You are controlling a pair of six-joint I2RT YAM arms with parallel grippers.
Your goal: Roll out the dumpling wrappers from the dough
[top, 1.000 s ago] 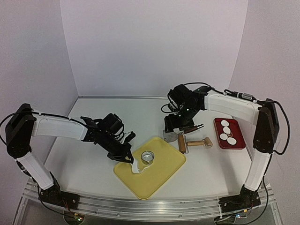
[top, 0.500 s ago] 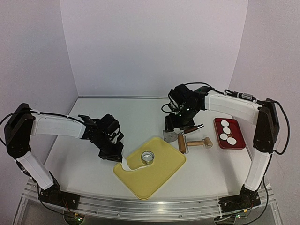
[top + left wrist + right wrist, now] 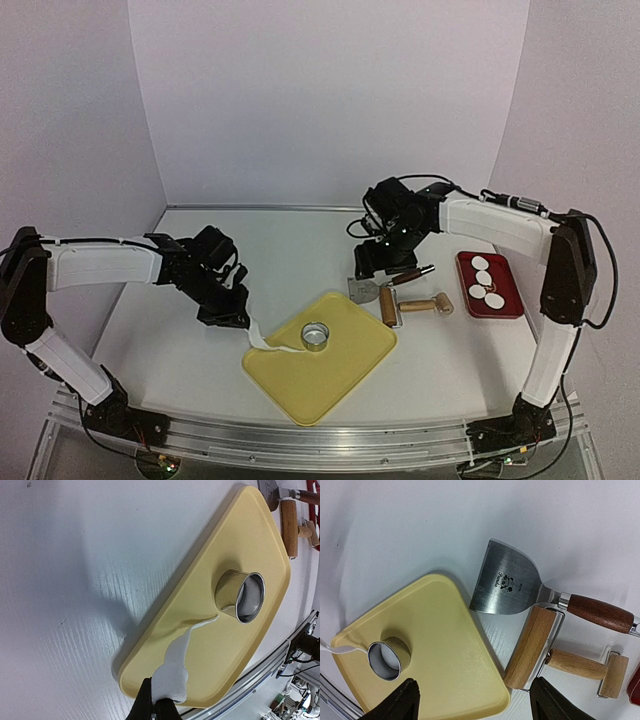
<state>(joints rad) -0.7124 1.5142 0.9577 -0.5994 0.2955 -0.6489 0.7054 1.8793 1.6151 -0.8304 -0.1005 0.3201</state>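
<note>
One yellow tray (image 3: 330, 388) carries one metal ring cutter (image 3: 317, 334), to the right of the left gripper (image 3: 152, 707). That gripper's fingers are pinched on one white dough strip (image 3: 172, 667) that reaches the cutter's base. A second ago it hung over the tray's corner; now it is off the tray, to the left. Beneath the spread right gripper (image 3: 370, 268) lie one scraper (image 3: 507, 585) marked "Panda" and one wooden roller (image 3: 555, 655). Four dumpling wrappers (image 3: 485, 281) lie on one red tray (image 3: 512, 303), to that gripper's right.
</note>
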